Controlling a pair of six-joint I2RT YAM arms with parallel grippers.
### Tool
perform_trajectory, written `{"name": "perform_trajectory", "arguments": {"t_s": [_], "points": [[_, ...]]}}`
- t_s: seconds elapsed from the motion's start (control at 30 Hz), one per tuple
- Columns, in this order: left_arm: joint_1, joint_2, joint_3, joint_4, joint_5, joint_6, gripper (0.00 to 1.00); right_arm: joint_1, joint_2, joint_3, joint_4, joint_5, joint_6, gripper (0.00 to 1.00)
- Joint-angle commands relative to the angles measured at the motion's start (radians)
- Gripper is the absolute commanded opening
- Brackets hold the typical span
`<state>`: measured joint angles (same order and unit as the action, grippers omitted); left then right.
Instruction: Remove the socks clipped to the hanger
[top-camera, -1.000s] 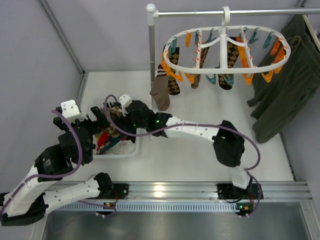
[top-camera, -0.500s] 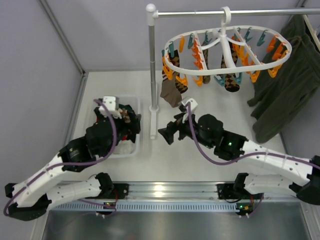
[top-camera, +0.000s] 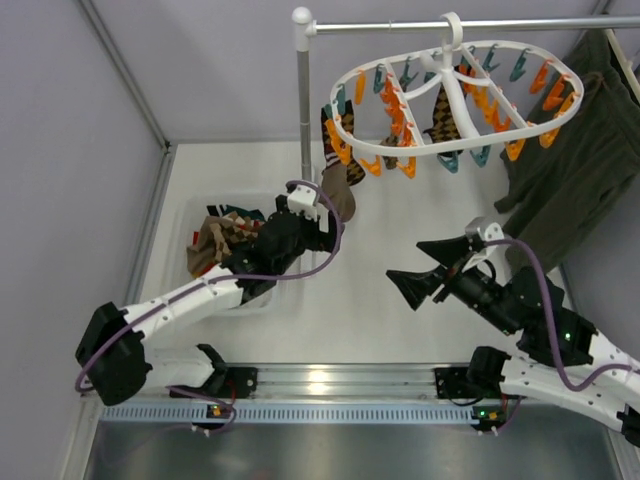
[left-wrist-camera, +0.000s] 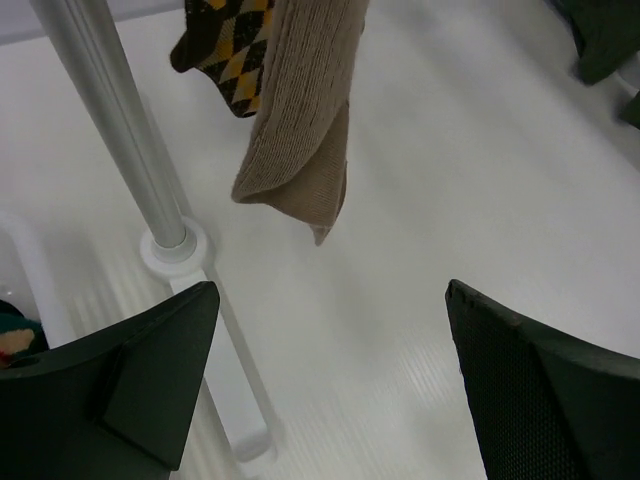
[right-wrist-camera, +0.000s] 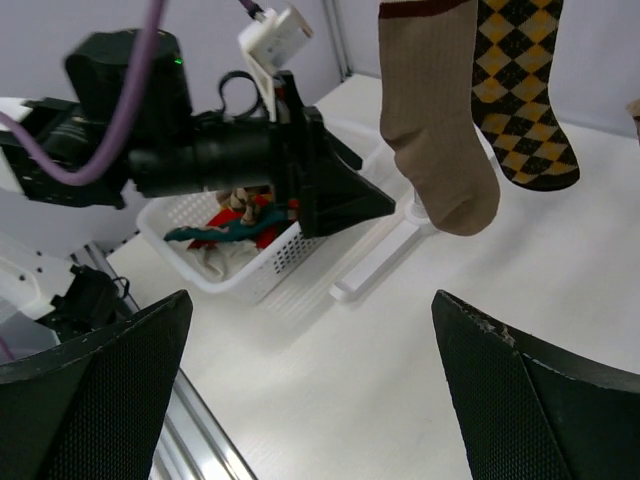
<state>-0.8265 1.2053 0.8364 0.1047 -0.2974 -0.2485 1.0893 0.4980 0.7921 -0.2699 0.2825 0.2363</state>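
The left end effector (left-wrist-camera: 330, 292) and right end effector (top-camera: 405, 262) both stand wide apart, empty. A tan sock (left-wrist-camera: 300, 130) hangs from the hanger (top-camera: 450, 151) near the left one.

Robot test cell, most likely a lab rather than a home. A bare white tabletop (top-camera: 400, 320) is boxed in by plain grey wall panels (top-camera: 60, 150) on metal framing. An aluminium rail (top-camera: 330, 382) along the near edge carries the left arm (top-camera: 190, 295) and the right arm (top-camera: 560, 345). At the far side, a laundry hanger (top-camera: 452, 100) hangs from a grey pole rack (top-camera: 304, 100).
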Motion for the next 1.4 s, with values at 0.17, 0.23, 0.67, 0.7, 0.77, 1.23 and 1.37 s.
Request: {"name": "perform_trajectory", "arguments": {"t_s": [0.17,0.23,0.67,0.7,0.77,1.23,1.37], "points": [[0.076,0.186,-0.016,0.438,0.211,0.098,0.98,-0.009,-0.119,-0.034,-0.052,-0.106,-0.031,0.99],[0.102,0.244,0.012,0.478,0.233,0.095,0.98,-0.009,-0.119,-0.031,-0.048,-0.141,-0.040,1.00],[0.130,0.332,0.061,0.592,0.241,0.072,0.22,-0.009,-0.092,-0.033,-0.012,-0.187,-0.046,0.99],[0.129,0.321,0.058,0.596,0.239,0.068,0.00,-0.009,-0.092,-0.033,-0.008,-0.183,-0.049,0.99],[0.122,0.291,0.049,0.596,0.224,0.051,0.00,-0.011,-0.095,-0.028,-0.005,-0.155,-0.040,0.99],[-0.232,0.175,-0.049,0.596,-0.276,0.173,0.00,-0.011,-0.033,0.156,-0.081,0.004,0.057,0.97],[-0.360,0.220,-0.031,0.595,-0.457,0.215,0.00,-0.009,-0.004,0.264,-0.130,0.076,0.066,0.95]]}}
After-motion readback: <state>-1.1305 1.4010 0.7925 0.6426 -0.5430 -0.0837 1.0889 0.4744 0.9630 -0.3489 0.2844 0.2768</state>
